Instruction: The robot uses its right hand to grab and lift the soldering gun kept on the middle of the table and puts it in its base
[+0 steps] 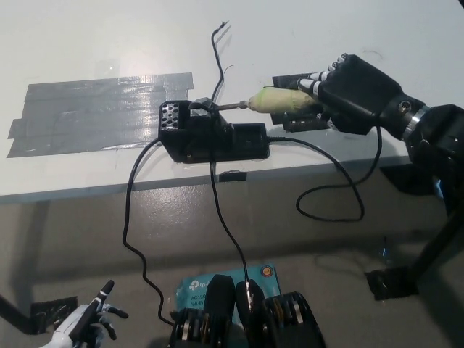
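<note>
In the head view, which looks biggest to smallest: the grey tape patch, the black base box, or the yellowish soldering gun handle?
1. Grey tape patch on the white table, clearly largest.
2. Black soldering base box.
3. Yellowish soldering gun handle, smallest, partly hidden by the black right hand.

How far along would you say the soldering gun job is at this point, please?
Grab and lift look done: the black right hand holds the pale-green-handled soldering gun above the white table. Its metal tip is at the black base. Seating and releasing remain. The white left hand rests low.
</note>
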